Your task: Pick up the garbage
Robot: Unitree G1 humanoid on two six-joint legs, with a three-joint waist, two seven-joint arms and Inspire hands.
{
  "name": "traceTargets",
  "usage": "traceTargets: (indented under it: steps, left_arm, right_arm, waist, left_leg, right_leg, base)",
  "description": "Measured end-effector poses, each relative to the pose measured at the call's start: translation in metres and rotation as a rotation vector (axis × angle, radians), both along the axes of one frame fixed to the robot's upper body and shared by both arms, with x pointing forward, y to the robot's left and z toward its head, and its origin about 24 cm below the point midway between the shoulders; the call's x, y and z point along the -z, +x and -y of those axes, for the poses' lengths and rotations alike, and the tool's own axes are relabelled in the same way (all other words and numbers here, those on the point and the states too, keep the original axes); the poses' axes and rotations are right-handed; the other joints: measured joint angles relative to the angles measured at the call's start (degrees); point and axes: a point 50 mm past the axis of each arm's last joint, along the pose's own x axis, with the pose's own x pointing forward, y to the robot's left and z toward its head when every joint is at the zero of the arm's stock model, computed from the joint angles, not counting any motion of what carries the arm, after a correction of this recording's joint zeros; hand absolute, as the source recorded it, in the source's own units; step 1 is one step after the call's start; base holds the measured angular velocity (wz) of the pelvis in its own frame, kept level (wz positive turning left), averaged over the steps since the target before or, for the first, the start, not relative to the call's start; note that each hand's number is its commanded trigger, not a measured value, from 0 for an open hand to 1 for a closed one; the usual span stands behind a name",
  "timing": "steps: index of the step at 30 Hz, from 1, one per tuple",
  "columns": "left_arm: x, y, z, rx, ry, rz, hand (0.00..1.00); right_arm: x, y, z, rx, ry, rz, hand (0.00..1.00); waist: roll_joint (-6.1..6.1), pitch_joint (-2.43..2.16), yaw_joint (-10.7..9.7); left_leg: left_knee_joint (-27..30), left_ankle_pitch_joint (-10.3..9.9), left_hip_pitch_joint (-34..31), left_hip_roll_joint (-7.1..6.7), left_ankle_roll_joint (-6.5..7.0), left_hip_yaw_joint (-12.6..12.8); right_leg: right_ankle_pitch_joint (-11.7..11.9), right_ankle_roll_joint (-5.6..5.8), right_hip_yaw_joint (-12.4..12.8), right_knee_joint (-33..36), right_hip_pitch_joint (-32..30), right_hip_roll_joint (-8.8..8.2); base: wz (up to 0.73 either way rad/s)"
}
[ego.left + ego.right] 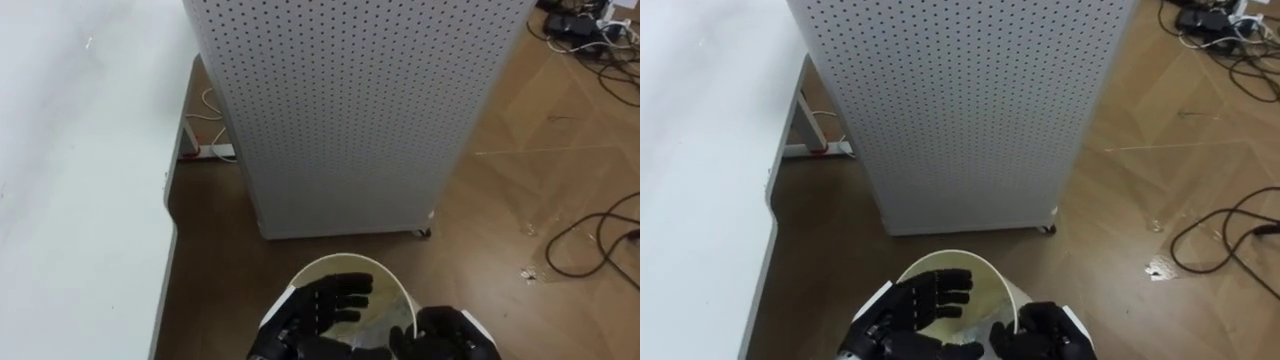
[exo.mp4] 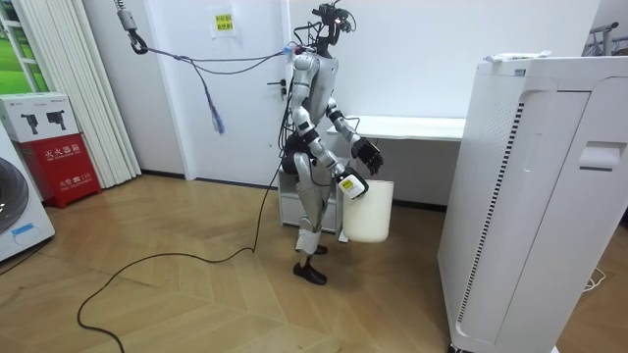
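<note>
White bin (image 1: 350, 258) clutched by right robot hand (image 1: 450, 338); left robot hand (image 1: 325, 305) spread.

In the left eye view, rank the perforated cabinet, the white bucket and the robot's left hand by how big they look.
Largest: perforated cabinet, by far.
Next: white bucket, cut off by the bottom edge.
Smallest: left hand, though it is nearer the camera and nearly the bucket's width, so these two are unsure.

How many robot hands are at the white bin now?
2. The left hand is open over the mouth of the bin; the right hand grips its right rim.
</note>
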Motion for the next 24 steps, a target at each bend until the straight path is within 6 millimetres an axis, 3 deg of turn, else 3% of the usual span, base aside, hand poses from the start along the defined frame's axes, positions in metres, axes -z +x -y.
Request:
traceTargets:
  steps: [9,15,19,24]
  left_arm:
    - [0.000,-0.001,0.001,0.027,-0.007,0.002,0.00]
    - [-0.012,0.004,0.003,0.034,-0.015,0.055,0.00]
    - [-0.033,0.009,0.004,0.039,0.036,0.184,0.00]
    - [-0.068,0.008,-0.010,-0.021,0.072,0.368,0.00]
  right_arm:
    - [0.002,0.000,0.000,0.021,-0.003,-0.006,1.00]
    - [0.001,0.001,-0.001,0.017,0.001,-0.004,1.00]
    - [0.001,0.000,-0.001,0.004,0.011,-0.005,1.00]
    - [0.002,-0.004,-0.001,-0.016,0.020,-0.011,1.00]
  waist:
    - [-0.69,-0.07,-0.55]
    - [-0.71,-0.11,-0.34]
    - [-0.83,-0.21,-0.20]
    - [-1.25,-0.65,-0.24]
  left_leg:
    - [0.11,0.00,0.87,0.33,-0.01,1.08]
    - [-0.04,-0.01,1.38,0.32,-0.01,0.92]
    - [-0.76,-0.05,3.53,0.40,-0.10,0.99]
    - [-0.96,-0.53,6.58,1.16,-0.81,0.88]
  right_leg:
    - [0.21,-0.35,-0.19,-0.16,0.46,0.08]
    - [0.20,-0.35,0.22,-0.21,1.05,0.18]
    - [0.21,-0.35,-0.11,-1.19,2.94,0.47]
    - [0.23,-0.41,0.21,-2.94,6.48,1.72]
  base:
    - [-0.06]
    - [0.00]
    - [-0.03]
    - [-0.07]
